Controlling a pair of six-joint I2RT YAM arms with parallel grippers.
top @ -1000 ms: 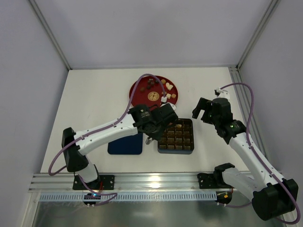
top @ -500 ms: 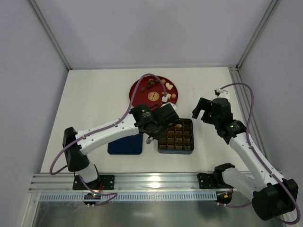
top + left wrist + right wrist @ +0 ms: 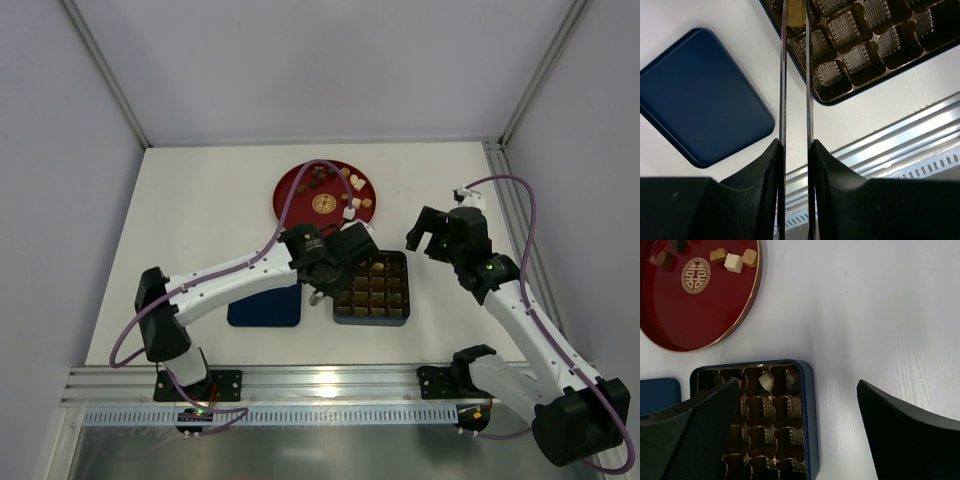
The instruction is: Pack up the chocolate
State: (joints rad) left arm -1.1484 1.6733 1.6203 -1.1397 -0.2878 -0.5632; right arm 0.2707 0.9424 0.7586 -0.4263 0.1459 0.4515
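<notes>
Several chocolates [image 3: 352, 183], dark, tan and cream, lie on the red round plate [image 3: 298, 203]. The dark brown compartment tray [image 3: 372, 320] sits in front of the plate. My left gripper [image 3: 350, 247] hovers over the tray's far left part. In the left wrist view it [image 3: 795, 32] is shut on a tan chocolate [image 3: 796, 14] above the tray [image 3: 850, 98]. My right gripper [image 3: 428, 232] is open and empty, right of the tray. In the right wrist view a cream piece [image 3: 766, 381] and a dark piece [image 3: 793, 381] sit in the tray's far row.
The navy blue lid [image 3: 263, 305] lies flat left of the tray, also in the left wrist view [image 3: 700, 95]. A metal rail [image 3: 320, 385] runs along the table's near edge. White walls enclose the table on three sides.
My left arm has shifted slightly right and toward the tray with the tan chocolate held. The right arm has not moved.
</notes>
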